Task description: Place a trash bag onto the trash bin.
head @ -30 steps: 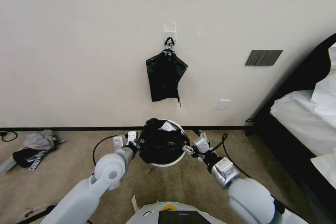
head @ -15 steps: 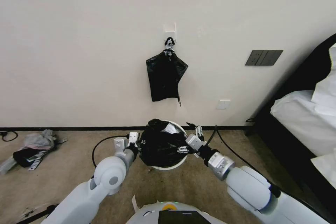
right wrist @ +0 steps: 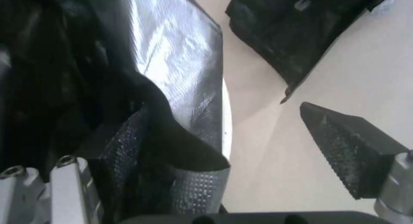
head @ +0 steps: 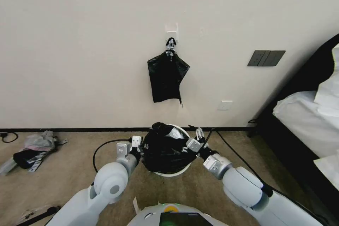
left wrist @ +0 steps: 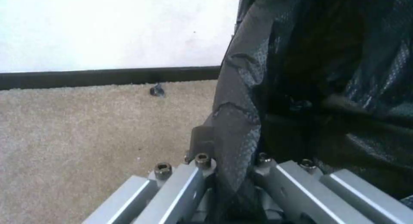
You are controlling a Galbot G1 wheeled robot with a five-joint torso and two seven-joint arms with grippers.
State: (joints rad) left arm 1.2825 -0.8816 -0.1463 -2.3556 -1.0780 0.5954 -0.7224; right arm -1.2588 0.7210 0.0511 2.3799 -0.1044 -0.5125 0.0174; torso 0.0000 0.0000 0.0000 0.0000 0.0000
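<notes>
Black plastic of the trash bag [head: 165,150] hides most of the trash bin [head: 175,173], low centre. Left claw [head: 140,145] pinches its edge closed; right claw [head: 190,140] stands wide open, one finger inside the bag.

Two trash bags [head: 166,150], one trash bin [head: 176,173]

Most of the trash bin [head: 173,173] hidden beneath the trash bag [head: 166,150].

The trash bag [head: 166,150] is thin, glossy, crinkled black plastic. The trash bin [head: 172,174] beneath it is smooth cream plastic. Around the bin, the carpet [head: 70,169] looks matt and rough.
</notes>
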